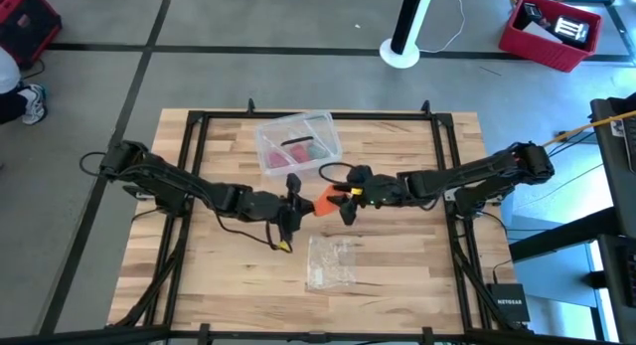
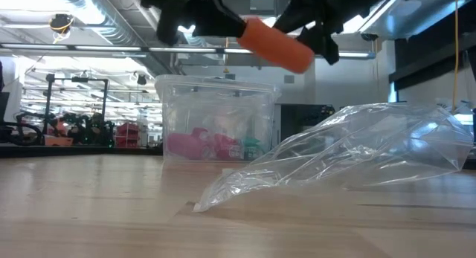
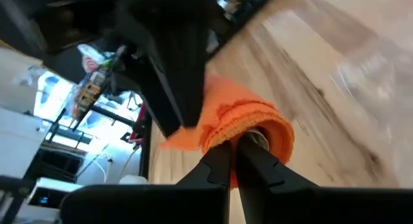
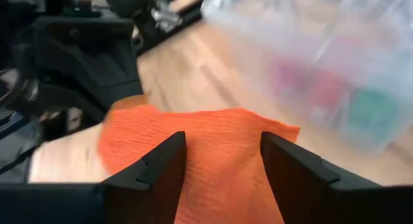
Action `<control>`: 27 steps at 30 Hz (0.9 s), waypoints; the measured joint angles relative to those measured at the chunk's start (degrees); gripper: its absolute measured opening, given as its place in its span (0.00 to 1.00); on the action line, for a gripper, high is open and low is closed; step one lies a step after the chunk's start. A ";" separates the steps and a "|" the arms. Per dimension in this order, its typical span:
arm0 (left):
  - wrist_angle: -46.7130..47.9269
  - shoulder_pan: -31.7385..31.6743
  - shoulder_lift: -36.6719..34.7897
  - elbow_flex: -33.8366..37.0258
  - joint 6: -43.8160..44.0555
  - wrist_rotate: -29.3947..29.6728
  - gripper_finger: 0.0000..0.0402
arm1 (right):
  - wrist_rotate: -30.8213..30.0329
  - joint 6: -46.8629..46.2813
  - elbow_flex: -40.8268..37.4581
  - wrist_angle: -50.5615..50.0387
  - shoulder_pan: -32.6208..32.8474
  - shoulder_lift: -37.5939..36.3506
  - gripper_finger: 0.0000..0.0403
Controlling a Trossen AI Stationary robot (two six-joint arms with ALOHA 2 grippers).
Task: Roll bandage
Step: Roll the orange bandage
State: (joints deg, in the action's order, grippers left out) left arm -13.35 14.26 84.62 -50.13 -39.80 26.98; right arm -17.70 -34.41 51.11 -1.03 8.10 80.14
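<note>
Held clear above the wooden table [image 1: 397, 275], orange bandage [image 1: 325, 200] as a stubby roll between both tools. Left gripper [image 3: 233, 161] pinched closed on the core at the roll's end; right gripper [image 4: 222, 161] parted, one finger either side of the loose orange layer. Beyond the tools, clear plastic box [image 1: 297, 142]; below and nearer, crumpled wrapper [image 1: 332, 261].
</note>
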 joint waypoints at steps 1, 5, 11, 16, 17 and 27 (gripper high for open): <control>0.93 0.05 0.19 0.00 -1.07 0.01 0.01 | 1.18 -0.51 0.00 -0.27 -0.02 0.23 0.51; 1.96 0.29 0.51 0.00 -5.54 0.04 0.01 | 4.87 -2.84 0.00 -1.93 -0.02 0.70 0.51; 2.39 0.37 0.75 0.00 -8.70 -0.85 0.01 | 8.47 -5.61 -0.02 -4.13 -0.68 1.26 0.51; 2.44 0.44 3.99 -0.04 -8.45 -2.28 0.01 | 6.61 -5.33 -0.11 -2.54 -0.61 5.43 0.51; 2.27 0.50 4.77 -0.02 -8.45 -2.27 0.01 | 6.73 -5.33 -0.11 -2.41 -0.61 6.37 0.51; 0.55 1.25 10.05 -0.02 -9.94 -2.17 0.01 | 11.51 -3.06 -0.11 -2.35 -0.65 11.63 0.51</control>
State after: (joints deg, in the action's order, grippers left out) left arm -12.80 15.51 94.67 -50.15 -49.74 24.81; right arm -6.19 -37.47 51.00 -3.38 7.45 91.77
